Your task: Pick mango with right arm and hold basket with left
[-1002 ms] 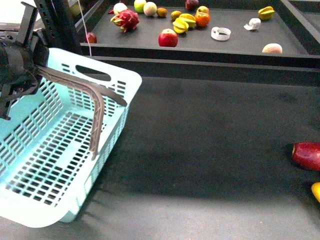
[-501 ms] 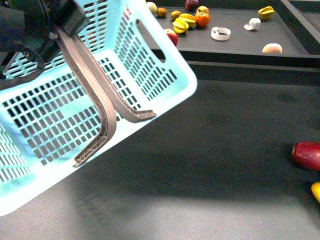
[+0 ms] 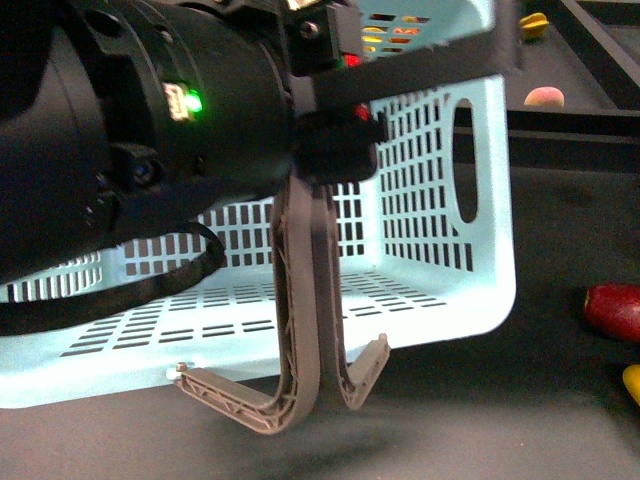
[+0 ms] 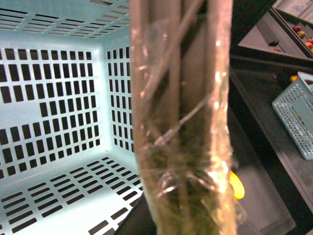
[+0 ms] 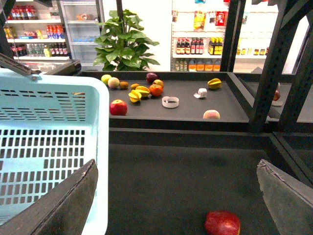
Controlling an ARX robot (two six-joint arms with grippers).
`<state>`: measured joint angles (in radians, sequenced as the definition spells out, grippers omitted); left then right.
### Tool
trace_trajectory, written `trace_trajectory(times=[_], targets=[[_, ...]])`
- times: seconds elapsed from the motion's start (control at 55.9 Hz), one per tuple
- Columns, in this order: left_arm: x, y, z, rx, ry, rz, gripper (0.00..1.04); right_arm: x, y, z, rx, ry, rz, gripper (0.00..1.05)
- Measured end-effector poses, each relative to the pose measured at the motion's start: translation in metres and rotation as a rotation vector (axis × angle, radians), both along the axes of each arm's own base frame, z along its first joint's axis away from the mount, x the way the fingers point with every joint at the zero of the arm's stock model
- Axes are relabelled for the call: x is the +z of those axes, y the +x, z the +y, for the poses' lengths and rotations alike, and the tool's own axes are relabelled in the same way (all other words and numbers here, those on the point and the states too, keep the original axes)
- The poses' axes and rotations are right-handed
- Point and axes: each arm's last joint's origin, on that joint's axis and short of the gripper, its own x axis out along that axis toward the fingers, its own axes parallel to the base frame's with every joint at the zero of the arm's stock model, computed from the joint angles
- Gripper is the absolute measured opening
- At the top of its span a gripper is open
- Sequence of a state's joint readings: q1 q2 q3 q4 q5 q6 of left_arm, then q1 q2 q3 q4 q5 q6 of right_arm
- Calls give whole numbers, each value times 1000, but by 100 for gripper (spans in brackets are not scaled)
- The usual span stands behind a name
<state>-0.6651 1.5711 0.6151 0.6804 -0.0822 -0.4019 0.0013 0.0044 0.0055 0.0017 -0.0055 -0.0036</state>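
Left pincer [image 3: 335,135] is clamped on both grey-brown handles [image 3: 300,320] of the basket [image 3: 440,300]. The basket is tipped, its open face toward the front camera. Right pincer [image 5: 177,169] is spread wide and holds nothing. Mango [image 3: 632,384] lies on the tabletop [image 3: 540,410] at far right, just beside a dark red fruit [image 3: 614,311].

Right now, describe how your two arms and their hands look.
The left arm is bulky, glossy black and cylindrical, with a small green light and a black cable looping beneath it. The left hand is black with red marks. Of the right hand only two flat, angular, dark grey fingers show; its arm is out of view.
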Motion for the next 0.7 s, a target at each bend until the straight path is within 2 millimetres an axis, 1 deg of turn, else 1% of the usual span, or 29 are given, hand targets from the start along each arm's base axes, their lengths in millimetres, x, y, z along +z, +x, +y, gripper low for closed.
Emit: trace_trajectory(times=[0.089,0.197,0.304,0.429,0.698], targets=[[-5,-1,-5,-30,24,-7,6,0,0,0,0,0,0,97],[-10,1,-9,-49,4,-10,6,0,0,0,0,0,0,97],[-19,11,-12,-30,-26,-5,6,0,0,0,0,0,0,97],[-27,21,-11,-15,-34,3,6,0,0,0,0,0,0,97],[-33,28,-7,-47,-43,-7,6,0,0,0,0,0,0,97]])
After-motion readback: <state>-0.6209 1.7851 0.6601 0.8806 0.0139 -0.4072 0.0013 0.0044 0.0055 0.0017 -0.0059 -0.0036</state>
